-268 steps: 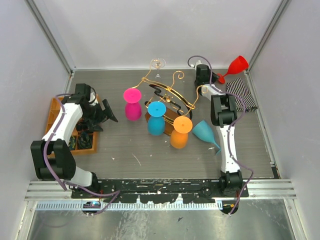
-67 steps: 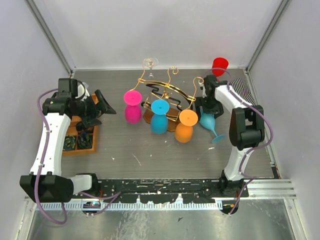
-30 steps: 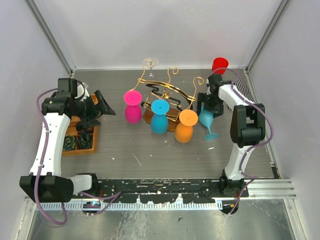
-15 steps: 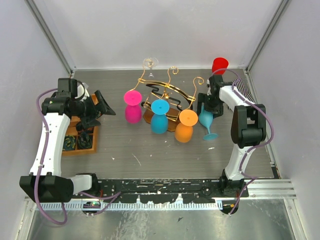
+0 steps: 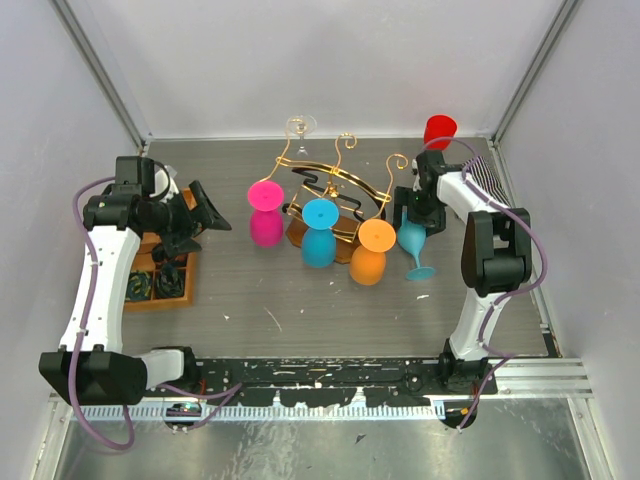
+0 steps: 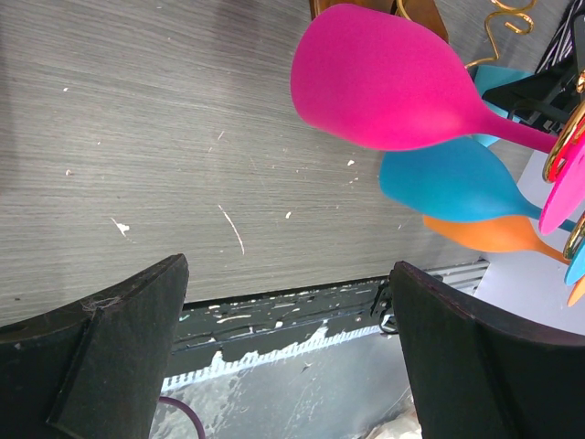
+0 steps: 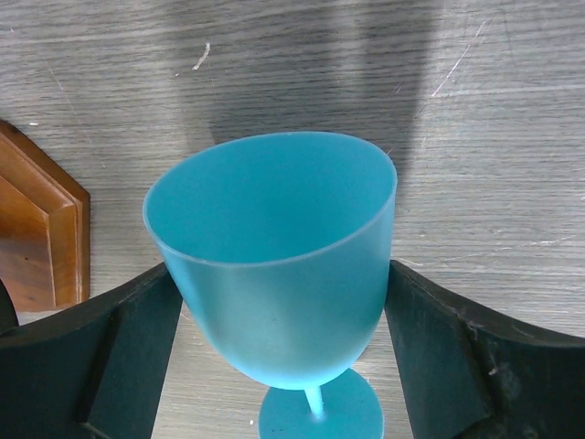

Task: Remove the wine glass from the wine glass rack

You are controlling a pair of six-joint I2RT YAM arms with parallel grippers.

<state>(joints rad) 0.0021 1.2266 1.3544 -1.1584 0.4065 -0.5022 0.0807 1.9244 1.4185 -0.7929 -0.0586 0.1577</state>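
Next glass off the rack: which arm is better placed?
Left. Its open left gripper faces the pink glass hanging on the wine glass rack. The right gripper is closed on the teal glass lying on the table.

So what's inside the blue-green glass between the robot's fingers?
Nothing. The right wrist camera looks down into the teal wine glass, and its bowl is empty. Its wall is not see-through, so the patch of table right beneath it is hidden.

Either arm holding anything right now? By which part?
The right gripper holds the teal wine glass, jaws pressed on opposite sides of its bowl. The left gripper is open, holding nothing.
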